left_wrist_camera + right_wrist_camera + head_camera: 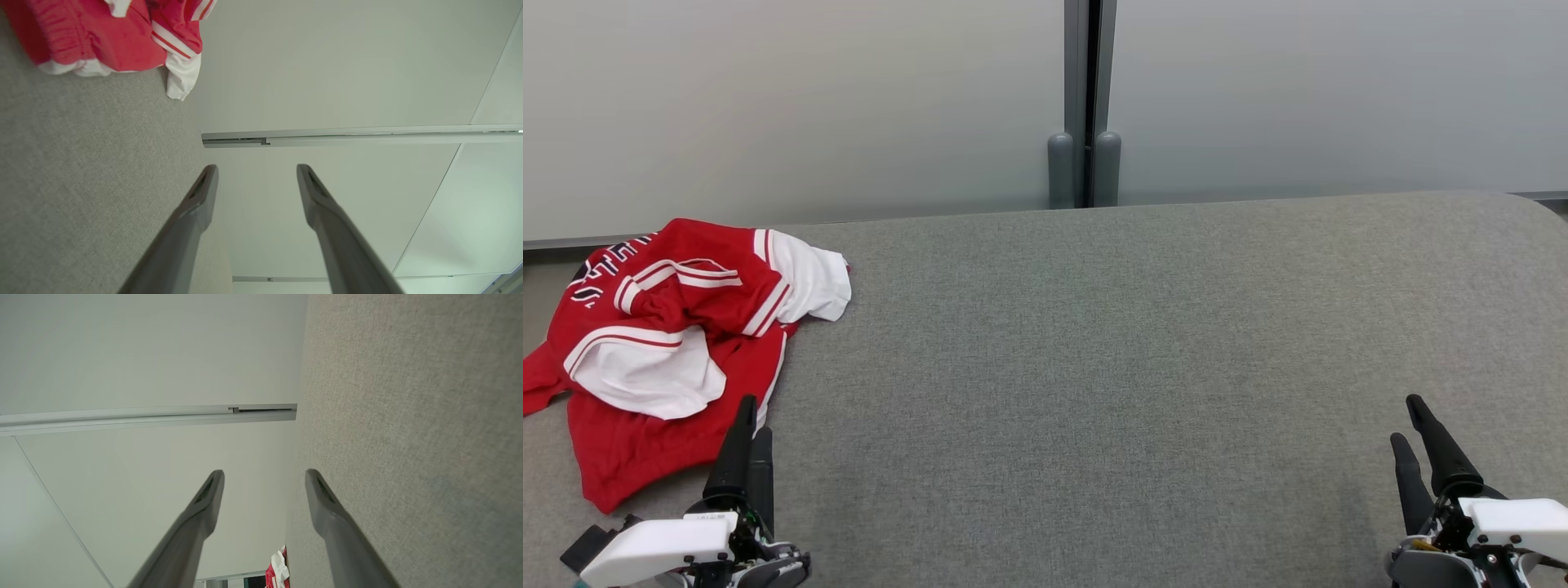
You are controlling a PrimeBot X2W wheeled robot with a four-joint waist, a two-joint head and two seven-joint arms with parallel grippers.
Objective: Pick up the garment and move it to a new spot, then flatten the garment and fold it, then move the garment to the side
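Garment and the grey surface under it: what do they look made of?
The garment looks like thin, smooth jersey-type cloth, red with white panels and stripes: it crumples in soft folds. The grey surface looks like matte woven upholstery fabric, by its fine speckled weave; its core cannot be told.

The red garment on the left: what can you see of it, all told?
The garment is a red sports-style top with white sleeves, red-and-white striped trim and white lettering partly hidden by folds. The fabric looks thin and soft. It lies crumpled in a heap at the left of the grey fabric surface. The open left gripper sits beside its near edge, not touching it.
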